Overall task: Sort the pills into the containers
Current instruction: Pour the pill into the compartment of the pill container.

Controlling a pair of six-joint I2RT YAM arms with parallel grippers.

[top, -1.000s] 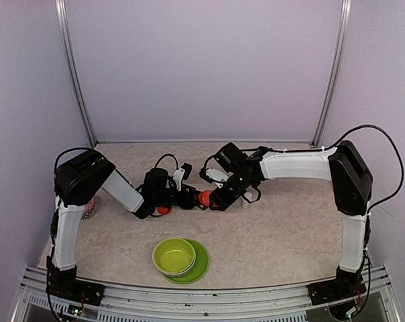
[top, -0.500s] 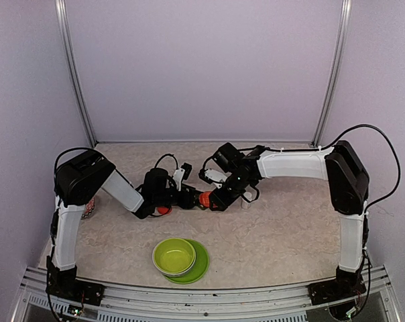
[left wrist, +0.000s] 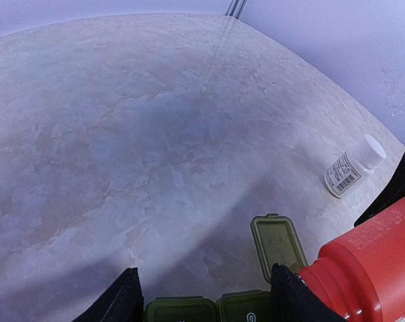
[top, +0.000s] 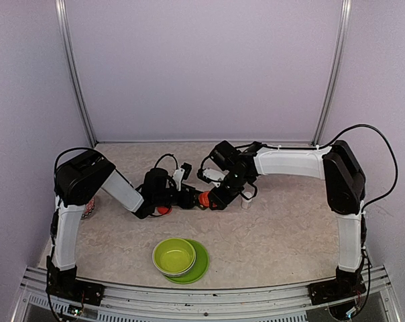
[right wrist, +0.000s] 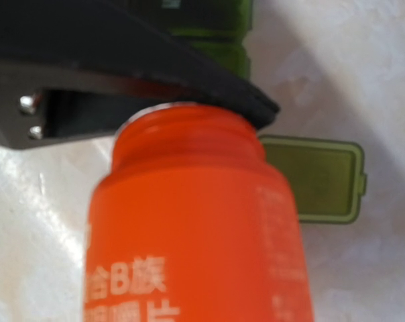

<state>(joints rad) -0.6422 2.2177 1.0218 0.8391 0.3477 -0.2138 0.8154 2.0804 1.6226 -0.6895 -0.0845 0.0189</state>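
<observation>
The dark green strip box (left wrist: 209, 310) lies between my left gripper's (left wrist: 206, 295) fingers, which press on its two ends; two lids are closed and the third lid (left wrist: 277, 241) is flipped open. In the top view my left gripper (top: 188, 197) meets my right gripper (top: 214, 198) at mid table. The right gripper is shut on the orange-red bottle (top: 204, 198), held tilted with its open neck (right wrist: 189, 124) at the box's open compartment, beside the left finger (right wrist: 122, 60). The bottle also shows in the left wrist view (left wrist: 370, 268). No pills are visible.
A small white bottle (top: 245, 203) stands upright right of the grippers, also in the left wrist view (left wrist: 353, 168). A red cap (top: 163, 210) lies under the left arm. The lime-green bowl (top: 174, 256) on its plate (top: 201, 265) stands near the front.
The right arm's wrist has shifted slightly left and turned a little, with the bottle's neck staying at the box. The left arm has not moved.
</observation>
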